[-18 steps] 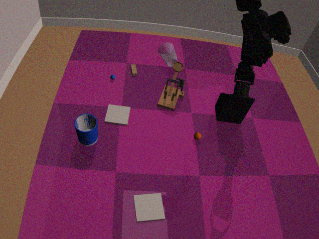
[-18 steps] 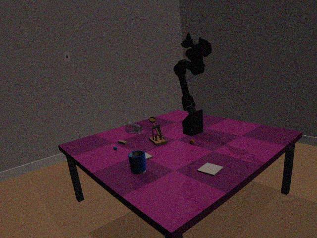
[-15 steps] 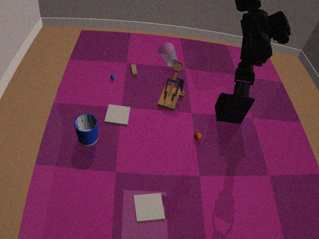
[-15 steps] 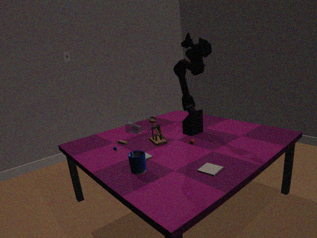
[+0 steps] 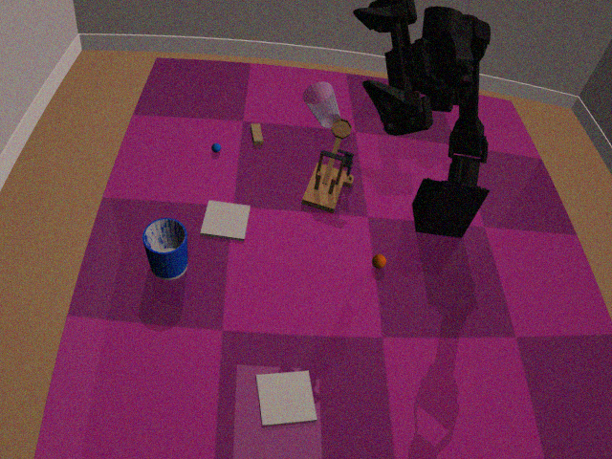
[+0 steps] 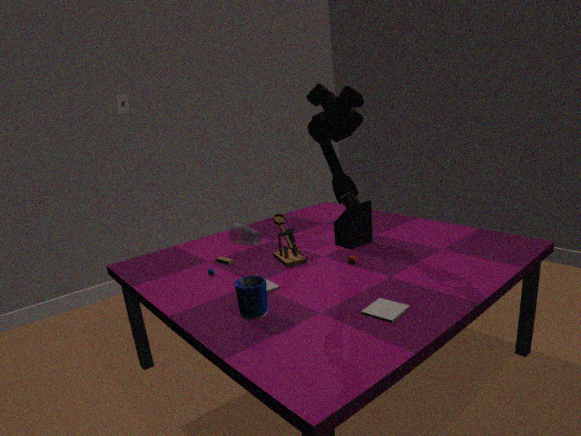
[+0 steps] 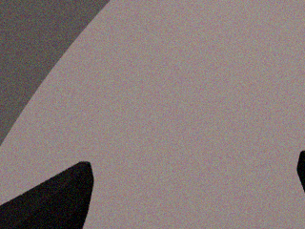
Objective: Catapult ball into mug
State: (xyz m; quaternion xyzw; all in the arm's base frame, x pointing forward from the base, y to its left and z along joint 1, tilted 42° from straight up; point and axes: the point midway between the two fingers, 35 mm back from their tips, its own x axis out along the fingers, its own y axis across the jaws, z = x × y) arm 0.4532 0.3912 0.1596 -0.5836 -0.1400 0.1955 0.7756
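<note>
The wooden catapult (image 5: 319, 196) (image 6: 289, 258) stands behind the middle of the table. Its arm is raised, and its round cup (image 5: 340, 128) (image 6: 279, 219) looks empty. An orange ball (image 5: 379, 261) (image 6: 351, 259) lies on the table near the robot's base. A smaller blue ball (image 5: 215, 147) (image 6: 211, 272) lies on the far side of the catapult from the base. The blue mug (image 5: 168, 259) (image 6: 252, 299) stands upright, its inside pale. My gripper (image 5: 360, 47) (image 6: 335, 92) (image 7: 200, 168) is wide open and empty, high above the table and away from both balls.
A clear cup (image 5: 322, 104) (image 6: 244, 233) lies tipped behind the catapult. A small wooden block (image 5: 256, 134) (image 6: 224, 260) lies near the blue ball. One white tile (image 5: 226, 220) (image 6: 271, 285) lies beside the mug, another (image 5: 286, 398) (image 6: 385, 310) farther off. The wrist view shows only my dark fingertips and pale and grey wall surfaces.
</note>
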